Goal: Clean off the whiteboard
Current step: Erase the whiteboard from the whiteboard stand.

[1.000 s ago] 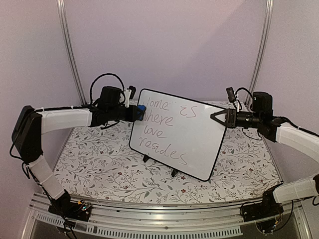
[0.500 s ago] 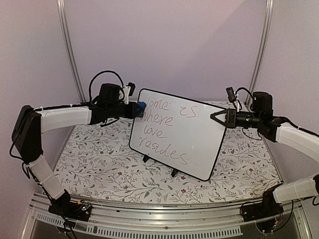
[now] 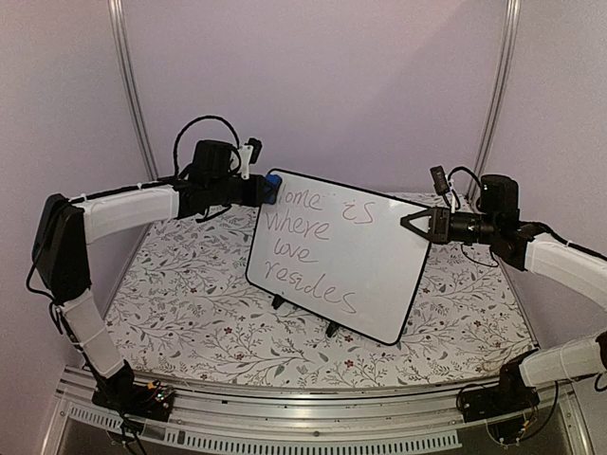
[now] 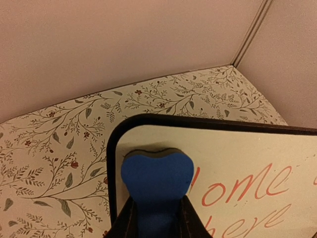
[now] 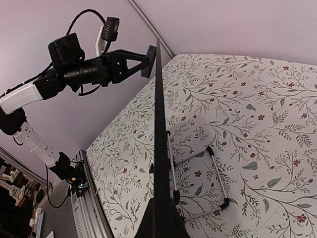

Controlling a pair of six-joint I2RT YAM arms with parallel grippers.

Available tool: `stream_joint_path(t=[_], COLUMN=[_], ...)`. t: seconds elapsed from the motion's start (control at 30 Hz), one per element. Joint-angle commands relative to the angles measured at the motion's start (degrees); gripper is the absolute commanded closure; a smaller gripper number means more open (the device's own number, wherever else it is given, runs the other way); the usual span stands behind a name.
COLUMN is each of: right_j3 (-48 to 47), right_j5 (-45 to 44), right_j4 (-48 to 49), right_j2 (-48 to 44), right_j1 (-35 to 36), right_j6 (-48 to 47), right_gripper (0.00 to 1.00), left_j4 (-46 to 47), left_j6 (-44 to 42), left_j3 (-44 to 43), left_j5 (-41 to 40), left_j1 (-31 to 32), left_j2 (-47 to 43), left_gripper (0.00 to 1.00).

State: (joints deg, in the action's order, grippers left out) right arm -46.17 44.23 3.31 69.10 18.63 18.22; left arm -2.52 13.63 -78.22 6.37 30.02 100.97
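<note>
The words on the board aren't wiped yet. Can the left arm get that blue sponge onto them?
Probably yes. The left gripper holds the blue eraser at the whiteboard's top left corner, right beside the writing, and nothing stands between them.

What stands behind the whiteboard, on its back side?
A thin wire stand with black tips sits behind the whiteboard on the flowered table cover. From above the board covers it; only two black feet show.

We read handwriting on the whiteboard (image 3: pixel 379 270), four lines in reddish-purple marker: "Home is / where / love / resides". Left wrist view catches "Home".
</note>
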Motion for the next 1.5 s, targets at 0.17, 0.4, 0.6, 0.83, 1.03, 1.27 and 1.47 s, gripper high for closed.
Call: stream_joint_path(t=[0.17, 0.4, 0.6, 0.83, 1.03, 1.27, 1.47], right_j3=[0.57, 0.62, 0.73, 0.73, 0.73, 0.65, 0.43], right_j5=[4.90, 4.99, 4.95, 4.99, 4.99, 4.83, 5.07], right_j4=[-0.59, -0.45, -0.37, -0.40, -0.49, -0.67, -0.67], right_j2=[-0.74, -0.64, -0.77, -0.89, -0.81, -0.81, -0.40], right_j1=[1.49, 1.56, 1.60, 1.67, 1.77, 1.84, 1.77], right_j6=[-5.23, -5.30, -5.36, -5.30, -5.30, -5.31, -5.43], right_gripper=[1.00, 1.00, 1.00, 1.00, 1.00, 1.00, 1.00], left_j4=[-2.01, -0.51, 0.24, 1.36, 0.87, -1.43, -2.66], left_j6=[0.79, 3.60, 5.32, 5.88, 5.50, 3.87, 2.04], left_j3=[1.84, 8.38, 11.02, 11.86, 8.51, 2.73, -1.26], left_j5=[-1.50, -2.53, -1.10, -0.70, -0.06, -0.42, -1.57], left_j1=[-0.66, -0.51, -0.49, -0.34, -0.31, 0.02, -0.12], left_j2=[-0.44, -3.22, -4.37, -5.28, -4.40, -1.62, 0.52], left_gripper=[1.00, 1.00, 1.00, 1.00, 1.00, 1.00, 1.00])
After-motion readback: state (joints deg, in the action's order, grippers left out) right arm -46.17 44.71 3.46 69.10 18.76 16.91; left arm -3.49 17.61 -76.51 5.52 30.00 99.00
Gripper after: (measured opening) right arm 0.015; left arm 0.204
